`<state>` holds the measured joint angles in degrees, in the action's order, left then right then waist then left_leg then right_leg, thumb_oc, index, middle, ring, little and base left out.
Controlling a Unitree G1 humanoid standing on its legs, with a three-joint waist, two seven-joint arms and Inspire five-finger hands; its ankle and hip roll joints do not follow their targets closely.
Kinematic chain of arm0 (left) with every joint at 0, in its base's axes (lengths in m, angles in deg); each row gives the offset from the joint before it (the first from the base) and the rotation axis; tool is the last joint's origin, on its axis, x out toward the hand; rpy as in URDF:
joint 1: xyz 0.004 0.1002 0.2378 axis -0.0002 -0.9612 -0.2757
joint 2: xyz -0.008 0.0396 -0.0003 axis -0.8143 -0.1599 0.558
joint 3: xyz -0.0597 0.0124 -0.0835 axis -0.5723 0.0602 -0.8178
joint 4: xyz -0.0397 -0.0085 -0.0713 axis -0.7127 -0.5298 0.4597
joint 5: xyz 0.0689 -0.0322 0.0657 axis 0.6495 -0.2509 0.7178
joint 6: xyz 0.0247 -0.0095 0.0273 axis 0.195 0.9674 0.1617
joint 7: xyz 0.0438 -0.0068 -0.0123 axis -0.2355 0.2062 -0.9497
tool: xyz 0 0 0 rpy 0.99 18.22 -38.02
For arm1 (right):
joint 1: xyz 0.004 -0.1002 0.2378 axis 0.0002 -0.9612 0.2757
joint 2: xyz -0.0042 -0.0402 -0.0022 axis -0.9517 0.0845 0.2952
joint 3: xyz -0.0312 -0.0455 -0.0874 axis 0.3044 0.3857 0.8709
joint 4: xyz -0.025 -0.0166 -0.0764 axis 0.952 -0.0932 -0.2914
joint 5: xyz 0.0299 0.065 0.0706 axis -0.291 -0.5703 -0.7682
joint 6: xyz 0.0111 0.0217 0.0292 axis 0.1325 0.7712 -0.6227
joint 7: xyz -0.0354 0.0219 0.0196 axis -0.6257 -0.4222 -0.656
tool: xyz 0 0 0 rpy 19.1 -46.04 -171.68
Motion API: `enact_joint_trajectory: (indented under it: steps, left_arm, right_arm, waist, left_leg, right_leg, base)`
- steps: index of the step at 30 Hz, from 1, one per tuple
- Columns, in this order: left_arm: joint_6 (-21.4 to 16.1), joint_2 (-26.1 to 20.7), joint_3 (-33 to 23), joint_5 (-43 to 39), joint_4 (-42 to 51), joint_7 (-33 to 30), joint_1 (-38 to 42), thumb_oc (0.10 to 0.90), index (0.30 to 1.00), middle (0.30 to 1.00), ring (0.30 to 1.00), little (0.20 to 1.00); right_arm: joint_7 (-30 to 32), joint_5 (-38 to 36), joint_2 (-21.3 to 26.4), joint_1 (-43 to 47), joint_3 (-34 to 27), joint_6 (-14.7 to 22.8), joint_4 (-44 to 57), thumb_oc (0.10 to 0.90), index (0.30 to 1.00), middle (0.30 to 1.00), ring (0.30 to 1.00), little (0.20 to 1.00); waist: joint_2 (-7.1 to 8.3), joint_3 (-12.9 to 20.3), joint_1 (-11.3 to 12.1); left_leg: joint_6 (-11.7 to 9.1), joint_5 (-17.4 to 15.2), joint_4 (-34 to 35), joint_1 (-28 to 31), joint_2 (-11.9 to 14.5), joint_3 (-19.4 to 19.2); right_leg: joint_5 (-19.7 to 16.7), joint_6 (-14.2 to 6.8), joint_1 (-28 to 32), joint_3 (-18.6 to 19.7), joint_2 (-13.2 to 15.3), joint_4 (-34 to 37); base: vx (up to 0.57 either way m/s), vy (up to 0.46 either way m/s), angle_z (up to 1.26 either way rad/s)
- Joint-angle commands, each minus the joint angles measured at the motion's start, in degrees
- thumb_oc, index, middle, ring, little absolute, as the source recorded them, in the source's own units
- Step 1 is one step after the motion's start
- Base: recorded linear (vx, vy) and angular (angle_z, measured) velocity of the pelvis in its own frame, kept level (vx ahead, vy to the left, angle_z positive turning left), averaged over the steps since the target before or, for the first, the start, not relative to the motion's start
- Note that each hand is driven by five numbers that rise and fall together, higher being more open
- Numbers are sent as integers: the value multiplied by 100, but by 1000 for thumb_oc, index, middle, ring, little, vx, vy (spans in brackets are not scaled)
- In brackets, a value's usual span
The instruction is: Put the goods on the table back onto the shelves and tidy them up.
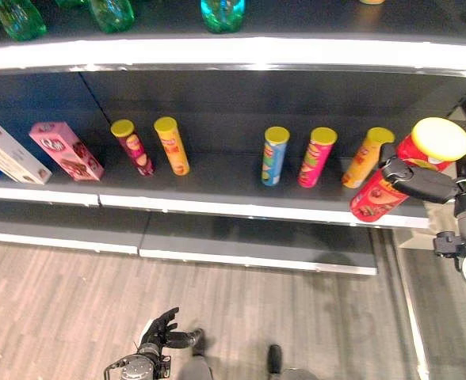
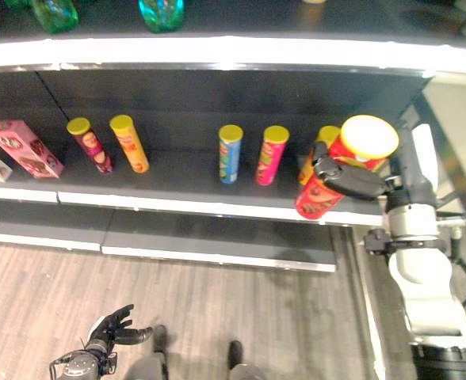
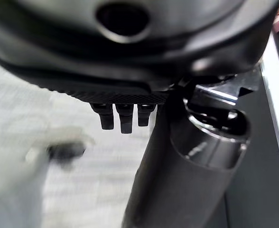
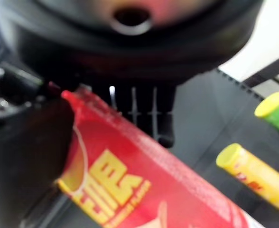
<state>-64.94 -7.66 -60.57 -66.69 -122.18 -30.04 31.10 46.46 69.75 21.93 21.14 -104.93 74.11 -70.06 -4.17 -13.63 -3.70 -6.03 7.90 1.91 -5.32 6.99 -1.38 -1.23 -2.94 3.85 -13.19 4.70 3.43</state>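
Left eye view: I'm holding a red crisp tube (image 1: 399,178) with a yellow lid in my right hand (image 1: 420,182), fingers wrapped around its middle. It's tilted, base over the front right end of the middle shelf (image 1: 241,207), just beside the orange tube (image 1: 366,157). Also standing in the row: a pink tube (image 1: 316,157), a blue tube (image 1: 273,156), a yellow-orange tube (image 1: 172,146), a dark red tube (image 1: 132,146). A pink box (image 1: 66,150) and a white box (image 1: 9,150) are leaning at the far left. My left hand (image 1: 160,331) is hanging low over the floor, fingers loosely spread, holding nothing.

Right eye view: same layout. Green bottles (image 2: 55,13) and a teal one (image 2: 161,13) are sitting on the top shelf.

Left wrist view: fingers (image 3: 122,118) are pointing down, relaxed, nothing between them.

Right wrist view: thumb and fingers (image 4: 153,114) are closing around the red tube, yellow lettering running along it; I'm not reading it off.

Risk, as I'm judging it: the base is hanging right at the shelf lip, so letting go while tilted could roll it off. Swinging it upright could also clip the orange tube and knock down the row.
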Motion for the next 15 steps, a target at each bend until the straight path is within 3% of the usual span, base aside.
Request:
enact_joint_trajectory:
  steps: [1, 4, 8, 11, 13, 15]
  left_arm:
    - [-280, -732, -173, 67, 325, -121, 55, 800, 900, 900, 900, 900]
    - [-235, -868, -334, 44, 323, -176, -34, 800, 900, 900, 900, 900]
    - [-218, -873, -407, -3, 302, -230, -51, 800, 900, 900, 900, 900]
    - [-241, -827, -401, -85, 314, -272, -11, 800, 900, 900, 900, 900]
    - [-218, -800, -329, -76, 372, -290, 12, 800, 900, 900, 900, 900]
    - [-251, -662, -262, -145, 403, -322, -8, 800, 900, 900, 900, 900]
  right_arm:
    - [159, 132, 331, 1071, 28, 432, 556, 400, 300, 300, 300, 300]
    - [192, 353, 80, 1397, 474, 366, 557, 400, 300, 300, 300, 300]
    - [269, 667, -64, 1537, 740, 283, 477, 400, 300, 300, 300, 300]
    - [302, 799, -136, 1647, 887, 254, 466, 400, 300, 300, 300, 300]
    - [324, 1158, -290, 1682, 1174, 179, 503, 400, 300, 300, 300, 300]
    - [525, 1425, -641, 1832, 1422, 146, 402, 400, 300, 300, 300, 300]
  waist:
    - [631, 241, 461]
    - [621, 100, 611]
    - [603, 1, 619]
    - [593, -96, 602]
    - [673, -172, 573]
    - [649, -206, 616]
  left_leg:
    - [-37, -851, -449, -58, -18, -94]
    - [203, -967, -430, 58, -131, -438]
    - [254, -989, -317, 203, -190, -557]
    - [247, -974, -254, 251, -211, -537]
    - [223, -1006, -349, 141, -272, -396]
    - [168, -903, -377, -75, -183, -283]
  right_leg:
    - [-17, -900, -281, 218, 1300, -351]
    - [-152, -857, -650, -17, 1521, -940]
    - [-259, -848, -837, -97, 1533, -1206]
    - [-289, -846, -1013, 13, 1391, -1014]
    - [-351, -903, -1049, 337, 1146, -403]
    - [-417, -877, -1015, 245, 1103, -289]
  base:
    - [6, 275, -4]
    - [-2, 233, -26]
    - [31, 97, -28]
    - [6, -25, 8]
    - [79, -172, -2]
    - [24, -206, 75]
